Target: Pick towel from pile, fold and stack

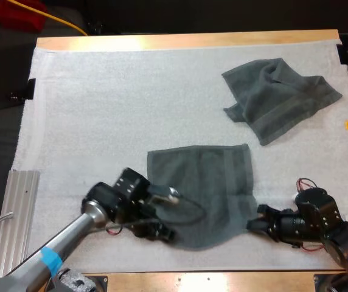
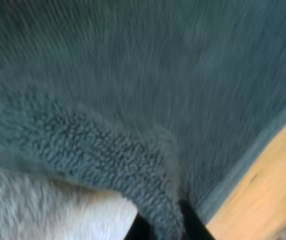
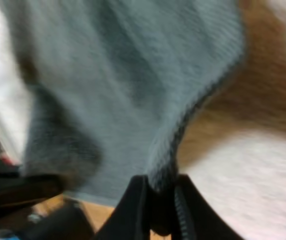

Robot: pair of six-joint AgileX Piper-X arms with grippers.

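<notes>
The white mat [image 1: 101, 109] is broad and bare over its left and far-middle parts, with a ribbed metal rail [image 1: 16, 207] just off its near-left edge. The spread towel [image 1: 213, 179] lies close to the mat's near edge, and the crumpled towel [image 1: 280, 97] is well apart at the far right. The left gripper [image 1: 163, 233] pinches the spread towel's near-left corner and the right gripper [image 1: 251, 224] pinches its near-right corner.

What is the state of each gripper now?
Left gripper: shut on the near towel.
Right gripper: shut on the same towel.
</notes>
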